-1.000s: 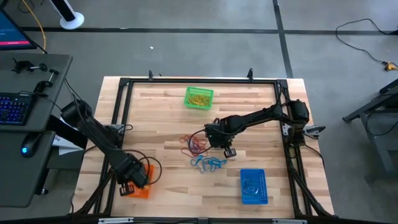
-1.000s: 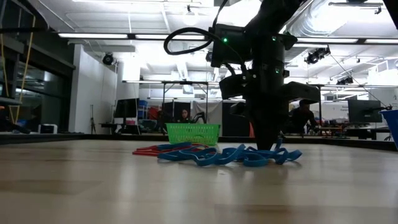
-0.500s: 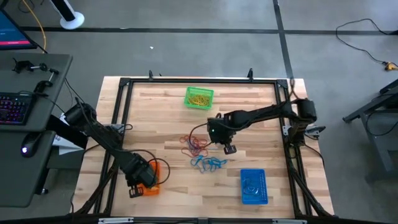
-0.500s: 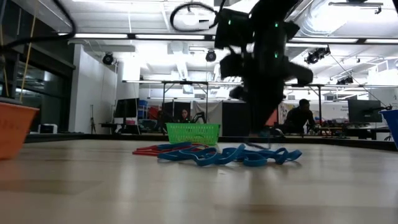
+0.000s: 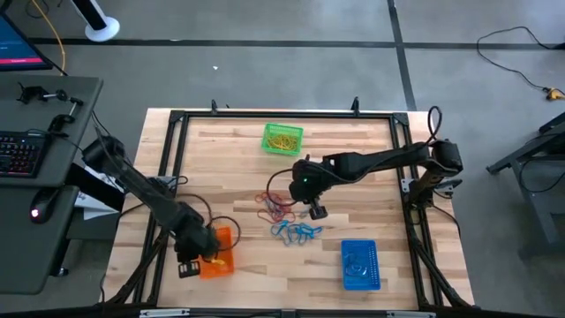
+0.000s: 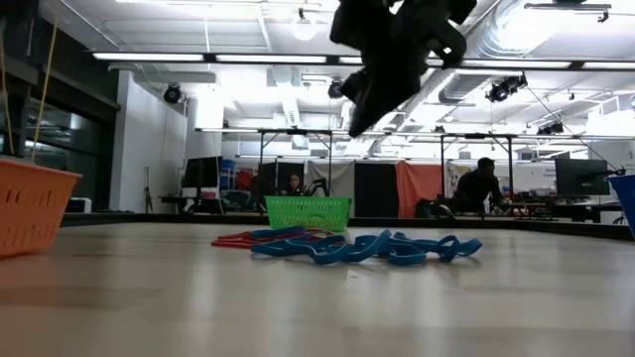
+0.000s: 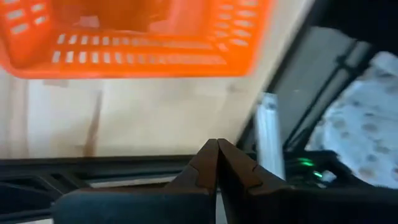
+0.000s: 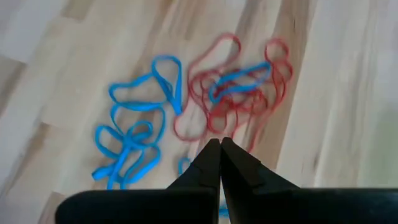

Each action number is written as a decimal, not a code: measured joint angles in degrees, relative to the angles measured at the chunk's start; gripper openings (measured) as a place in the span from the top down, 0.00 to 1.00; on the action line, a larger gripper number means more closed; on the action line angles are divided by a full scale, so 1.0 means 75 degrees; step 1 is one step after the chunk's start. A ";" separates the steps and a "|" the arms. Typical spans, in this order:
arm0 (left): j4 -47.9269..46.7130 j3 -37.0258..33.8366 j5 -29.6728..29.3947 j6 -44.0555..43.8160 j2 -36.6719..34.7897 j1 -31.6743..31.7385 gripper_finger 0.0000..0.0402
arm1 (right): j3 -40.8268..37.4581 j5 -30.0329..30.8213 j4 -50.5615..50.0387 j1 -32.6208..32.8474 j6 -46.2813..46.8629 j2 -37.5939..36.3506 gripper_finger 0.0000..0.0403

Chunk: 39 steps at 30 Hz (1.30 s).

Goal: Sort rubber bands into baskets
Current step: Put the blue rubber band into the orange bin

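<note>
High view: we logged the right gripper (image 5: pixel 315 210) shut and empty above the red rubber bands (image 5: pixel 275 205), having shifted left since a second before; blue rubber bands (image 5: pixel 297 232) lay just beside. The left gripper (image 5: pixel 187 268), closed, had moved right, beside the orange basket (image 5: pixel 218 254). Green basket (image 5: pixel 282 139) at the far edge held yellow bands; blue basket (image 5: pixel 359 264) near right.

Low view: the right arm had lifted clear of the bands.

Right wrist view: we recorded fingers (image 8: pixel 211 163) pressed together over tangled red and blue loops.
</note>
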 joint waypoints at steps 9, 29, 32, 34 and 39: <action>-0.0033 0.0578 -0.0767 -0.1977 -0.1605 -0.0545 1.00 | -0.0652 0.0177 -0.0283 0.0084 -0.0169 0.0250 0.85; 0.0808 0.1488 -0.5546 -0.1896 -0.4247 -0.0833 1.00 | -0.0136 0.1857 -0.0651 0.0801 -0.0834 0.2123 0.55; 0.0972 0.1488 -0.5548 -0.1410 -0.4384 -0.0872 1.00 | -0.0106 0.1609 -0.0828 0.0790 -0.0493 0.2261 0.75; 0.1130 0.1488 -0.5543 -0.1000 -0.4450 -0.0893 1.00 | -0.0098 0.1397 -0.1064 0.0790 -0.0133 0.2329 0.89; 0.1673 0.1488 -0.5562 0.0531 -0.4629 -0.0922 1.00 | 0.0071 0.1031 -0.1498 0.0766 0.1401 0.2304 0.97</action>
